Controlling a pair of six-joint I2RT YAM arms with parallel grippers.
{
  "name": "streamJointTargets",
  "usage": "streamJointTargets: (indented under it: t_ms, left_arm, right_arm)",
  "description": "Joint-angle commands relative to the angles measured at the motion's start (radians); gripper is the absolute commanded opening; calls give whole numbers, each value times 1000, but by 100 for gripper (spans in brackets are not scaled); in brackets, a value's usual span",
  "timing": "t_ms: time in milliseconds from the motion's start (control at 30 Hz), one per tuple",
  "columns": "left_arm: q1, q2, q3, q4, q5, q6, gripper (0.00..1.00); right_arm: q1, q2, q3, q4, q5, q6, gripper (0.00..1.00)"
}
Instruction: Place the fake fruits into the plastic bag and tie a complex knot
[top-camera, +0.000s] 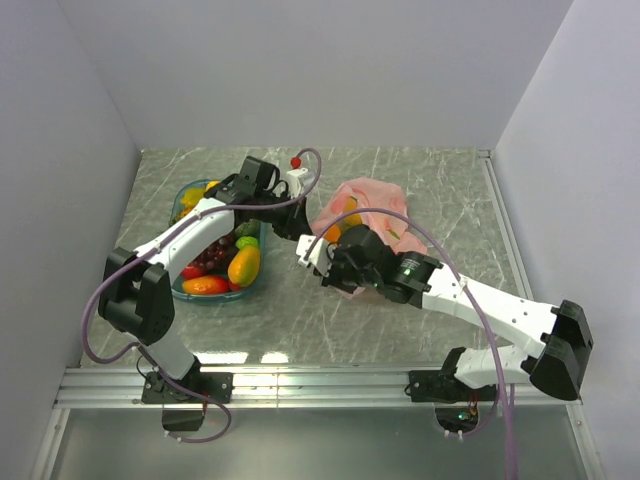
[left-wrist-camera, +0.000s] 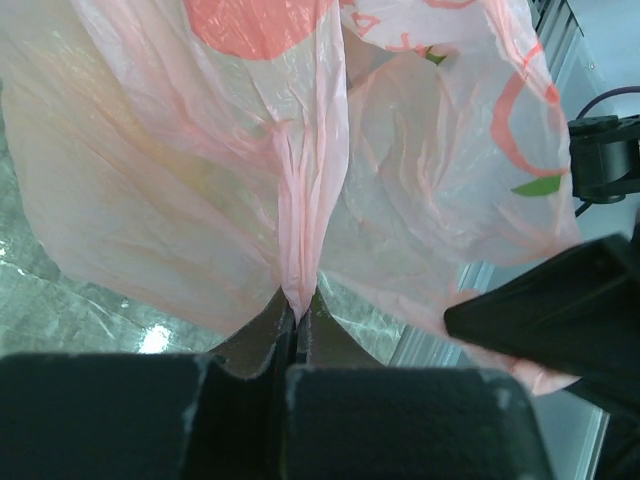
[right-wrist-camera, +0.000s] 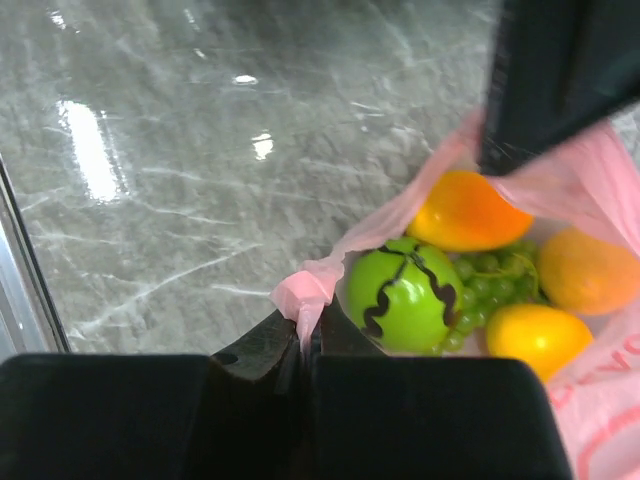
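Note:
The pink plastic bag (top-camera: 372, 207) lies open right of the table's middle, pulled between both grippers. My left gripper (left-wrist-camera: 297, 312) is shut on a bunched fold of the bag (left-wrist-camera: 300, 180), whose film fills that view. My right gripper (right-wrist-camera: 311, 327) is shut on the bag's rim (right-wrist-camera: 305, 290) at its near-left edge. Inside the bag I see fake fruits: a green watermelon (right-wrist-camera: 400, 295), a mango (right-wrist-camera: 468, 212), green grapes (right-wrist-camera: 497, 277) and two orange-yellow pieces (right-wrist-camera: 588, 270). In the top view the two grippers (top-camera: 290, 228) (top-camera: 316, 252) sit close together at the bag's left side.
A clear teal tray (top-camera: 252, 288) stands left of the bag and holds more fruits: a mango (top-camera: 243, 265), a red-orange piece (top-camera: 205, 285) and purple grapes (top-camera: 208, 258). The left arm reaches over the tray. White walls close in the table on three sides.

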Motion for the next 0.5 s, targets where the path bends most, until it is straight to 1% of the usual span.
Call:
streamJointTargets:
  t_ms: [0,100,200,300,467]
  left_arm:
    - [2,-47,67,7,0,4,0]
    - [0,-56,103,-4,-21,7,0]
    - [2,-59,162,-5,-54,7,0]
    - [0,-45,274,-22,-95,-1,0]
    - [2,-53,367,5,-153,-24,0]
  right_arm:
    - [-41,-48,54,-13,-35,31,0]
    - [-76,-97,77,-16,-41,40,0]
    - [-137,-152,117,-35,-47,60,0]
    - [-206,-212,157,-47,-46,82,0]
    - [-279,-339,187,-36,-21,95,0]
